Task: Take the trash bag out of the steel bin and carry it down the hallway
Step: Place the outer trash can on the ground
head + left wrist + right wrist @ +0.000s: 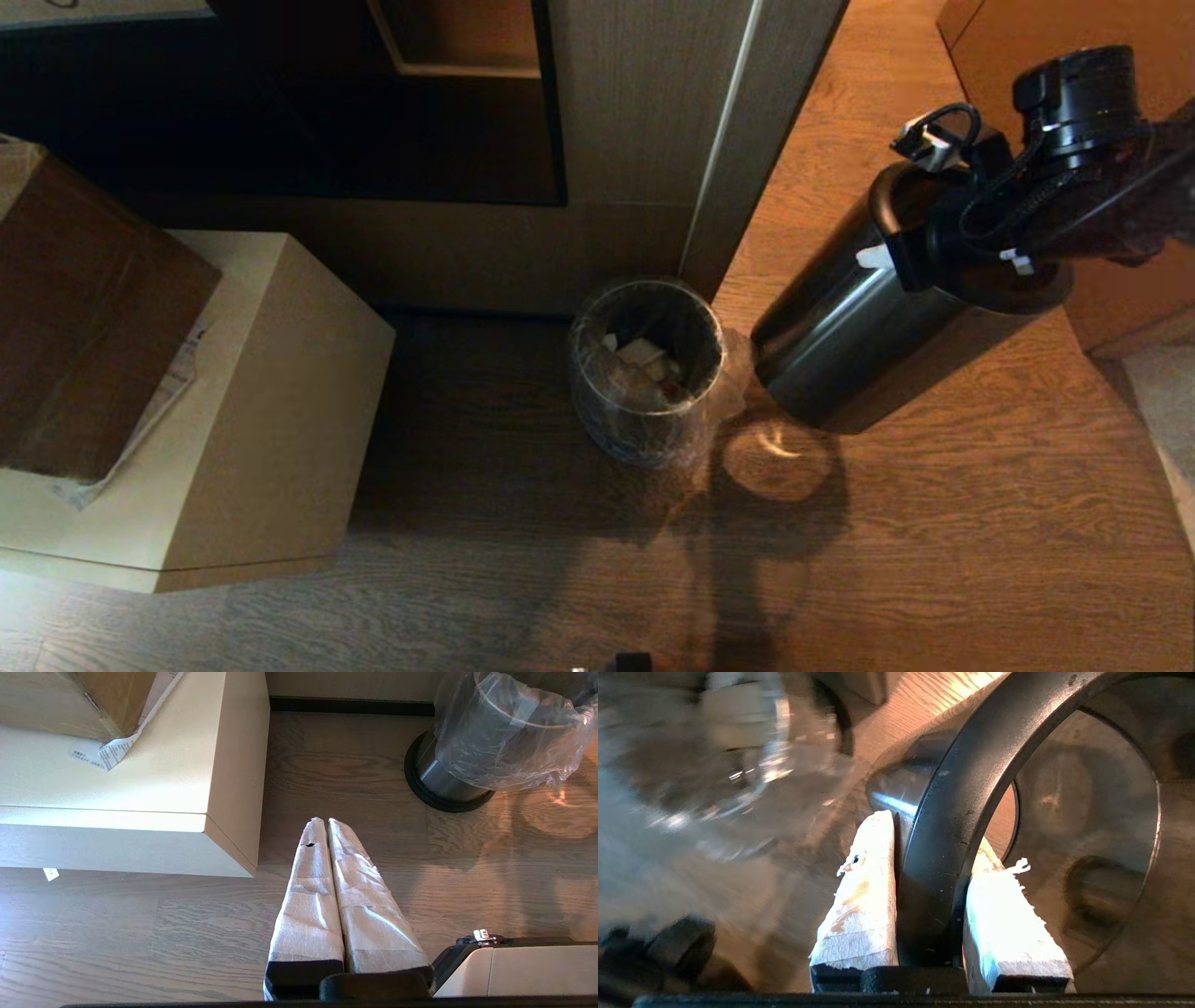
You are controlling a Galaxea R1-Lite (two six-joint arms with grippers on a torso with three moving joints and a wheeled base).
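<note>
The steel bin (868, 317) is held tilted above the wooden floor (934, 560) by the right gripper (931, 868), whose fingers (859, 905) are clamped on its black rim. The trash bag (649, 373), scraps inside, is seen standing just beside it. The left gripper (325, 823) is parked low with fingers pressed together, empty
</note>
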